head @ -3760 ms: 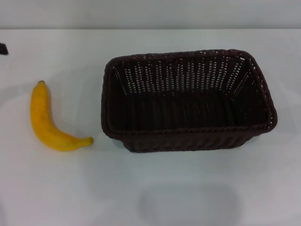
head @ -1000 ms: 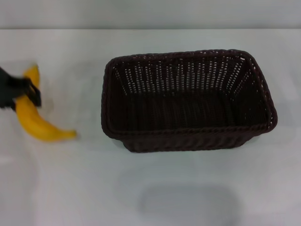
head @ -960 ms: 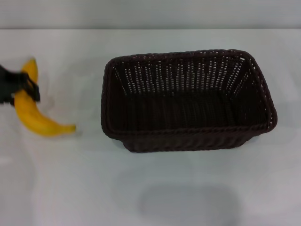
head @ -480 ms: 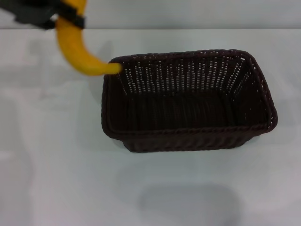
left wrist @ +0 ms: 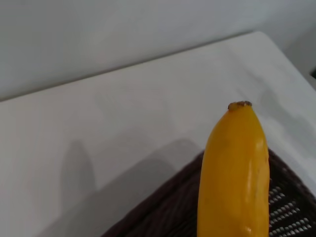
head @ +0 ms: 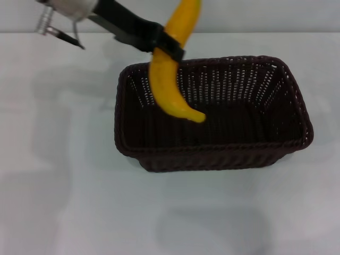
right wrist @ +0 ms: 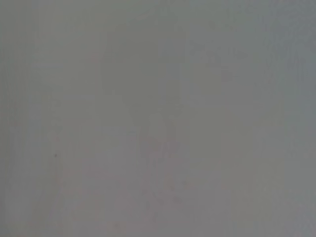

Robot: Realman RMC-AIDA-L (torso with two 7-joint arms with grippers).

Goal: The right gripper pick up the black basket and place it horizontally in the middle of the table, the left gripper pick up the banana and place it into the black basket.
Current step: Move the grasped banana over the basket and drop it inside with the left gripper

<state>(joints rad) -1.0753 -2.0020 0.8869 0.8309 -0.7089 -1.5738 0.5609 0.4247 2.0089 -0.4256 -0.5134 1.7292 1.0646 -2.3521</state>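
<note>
The black basket [head: 212, 114] lies lengthwise across the middle of the white table [head: 64, 186], open side up. My left gripper [head: 169, 44] reaches in from the upper left and is shut on the yellow banana [head: 169, 85]. It holds the banana in the air over the basket's left part, lower tip pointing down into the basket. In the left wrist view the banana [left wrist: 234, 173] fills the foreground with the basket's rim [left wrist: 168, 205] and the table [left wrist: 123, 113] below it. The right gripper is out of view; its wrist view shows only a plain grey surface.
A grey wall [head: 265, 13] runs along the table's far edge. Bare white tabletop lies to the left of the basket and in front of it.
My left gripper has lifted the banana off the table at the left and carried it up and to the right, to above the basket's left part. The basket has not moved.
</note>
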